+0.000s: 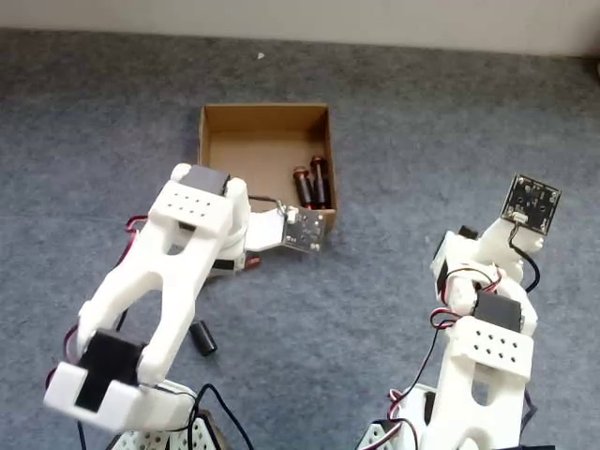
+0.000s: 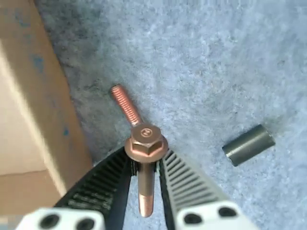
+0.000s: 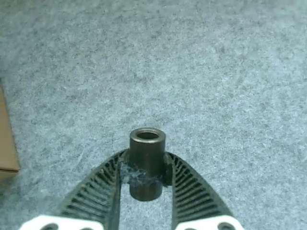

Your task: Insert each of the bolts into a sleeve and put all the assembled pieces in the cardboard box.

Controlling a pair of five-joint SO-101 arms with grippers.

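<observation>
Bolt (image 2: 145,143) is sitting clenched in the left claw (image 2: 146,158) just beside the cardboard box (image 2: 29,120), while the right claw (image 3: 146,163), well apart from that box, is gripping a sleeve (image 3: 147,143), open end clear, seemingly to receive it.

The gripper (image 2: 146,160) held a copper bolt (image 2: 146,191) between its ribbed black fingers (image 2: 184,179), the hex head facing the camera and the shank running back between them. A second bolt (image 2: 125,105) lay on the grey carpet (image 2: 206,62) just beyond, its threaded end showing and its head hidden behind the first. A dark sleeve (image 2: 248,144) lay on its side nearby. The box (image 2: 29,120) wall stood alongside.
</observation>
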